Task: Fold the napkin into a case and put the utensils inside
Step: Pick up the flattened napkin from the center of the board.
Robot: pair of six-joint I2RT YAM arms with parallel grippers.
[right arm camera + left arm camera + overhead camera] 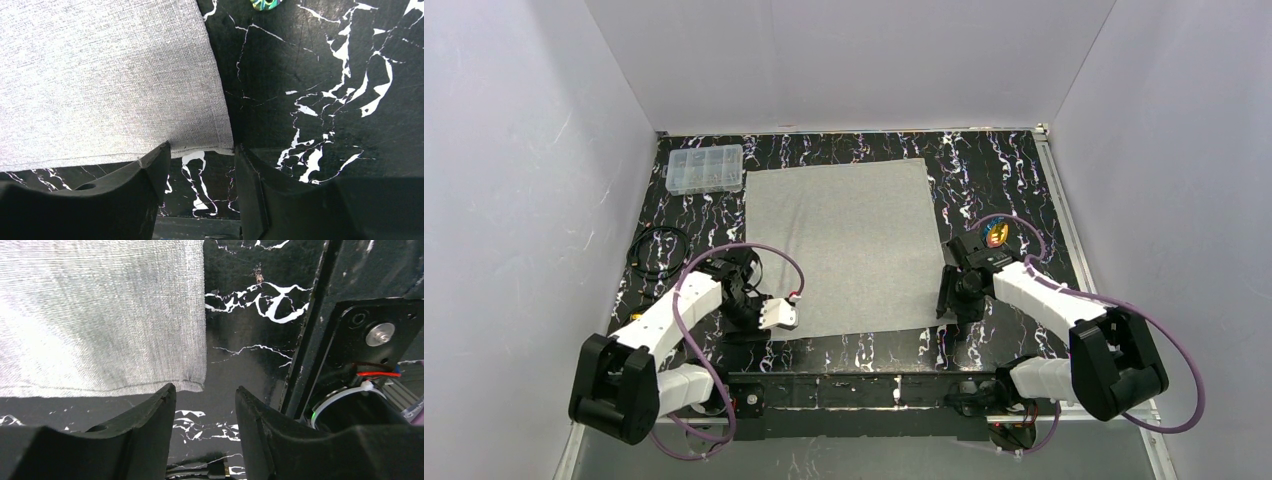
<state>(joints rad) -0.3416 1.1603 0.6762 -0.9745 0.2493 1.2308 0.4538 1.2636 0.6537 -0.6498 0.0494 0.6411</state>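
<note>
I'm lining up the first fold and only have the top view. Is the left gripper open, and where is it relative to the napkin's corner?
Observer: In the left wrist view, the left gripper is open. The napkin corner lies flat just ahead of the gap, not between the fingers.
Operator: And the right gripper?
Observer: In the right wrist view, the right gripper is open too. The napkin's hem runs across the mouth of its gap at the fingertips, and the corner lies flat on the table.
</note>
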